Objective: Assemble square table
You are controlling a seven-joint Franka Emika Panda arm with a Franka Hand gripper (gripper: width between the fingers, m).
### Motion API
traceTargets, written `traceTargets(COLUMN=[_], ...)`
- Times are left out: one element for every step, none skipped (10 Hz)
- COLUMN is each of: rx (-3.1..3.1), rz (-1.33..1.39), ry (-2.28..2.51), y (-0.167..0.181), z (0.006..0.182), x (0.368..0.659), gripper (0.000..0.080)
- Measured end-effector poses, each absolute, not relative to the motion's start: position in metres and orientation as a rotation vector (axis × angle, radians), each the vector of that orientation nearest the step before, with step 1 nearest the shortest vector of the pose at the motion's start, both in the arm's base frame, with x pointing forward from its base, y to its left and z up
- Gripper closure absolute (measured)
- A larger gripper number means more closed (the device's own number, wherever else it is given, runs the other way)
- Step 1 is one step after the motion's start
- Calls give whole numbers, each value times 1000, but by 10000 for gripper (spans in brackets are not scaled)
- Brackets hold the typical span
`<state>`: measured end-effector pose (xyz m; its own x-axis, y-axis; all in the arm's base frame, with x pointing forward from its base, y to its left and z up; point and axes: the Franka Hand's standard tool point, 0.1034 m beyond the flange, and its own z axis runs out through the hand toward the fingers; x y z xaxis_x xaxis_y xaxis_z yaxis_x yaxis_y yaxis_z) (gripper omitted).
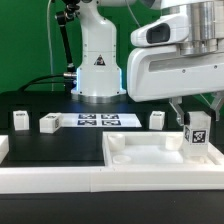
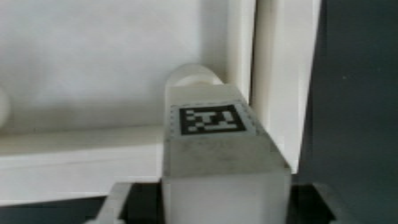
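Observation:
The square table top (image 1: pixel 140 152) is a large white slab with a raised rim, lying on the black surface at the front, toward the exterior view's right. My gripper (image 1: pixel 196 118) is shut on a white tagged leg (image 1: pixel 197 134) and holds it upright over the slab's corner on the exterior view's right. In the wrist view the leg (image 2: pixel 221 140) fills the middle, its tag facing the camera, with the slab's rim (image 2: pixel 270 60) behind it. Three more legs (image 1: pixel 20 120) (image 1: pixel 49 124) (image 1: pixel 156 120) are on the black surface behind the slab.
The marker board (image 1: pixel 99 121) lies flat in front of the robot base (image 1: pixel 98 70). A long white rail (image 1: pixel 50 180) borders the front of the black surface. A white block (image 1: pixel 3 148) sits at the exterior view's left edge.

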<state>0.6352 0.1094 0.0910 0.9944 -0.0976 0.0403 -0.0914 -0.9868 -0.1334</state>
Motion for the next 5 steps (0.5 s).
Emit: traceTargets(rx=[-2996,-2985,-2961,-2935,-2916], rz=[-64,-57,-45,-36,-29], ry=[247,332,470,578,663], y=[112,114,114,113,113], z=[91,91,91,91,91], x=[635,635,635,635,635], gripper=[506,506,506,506,506])
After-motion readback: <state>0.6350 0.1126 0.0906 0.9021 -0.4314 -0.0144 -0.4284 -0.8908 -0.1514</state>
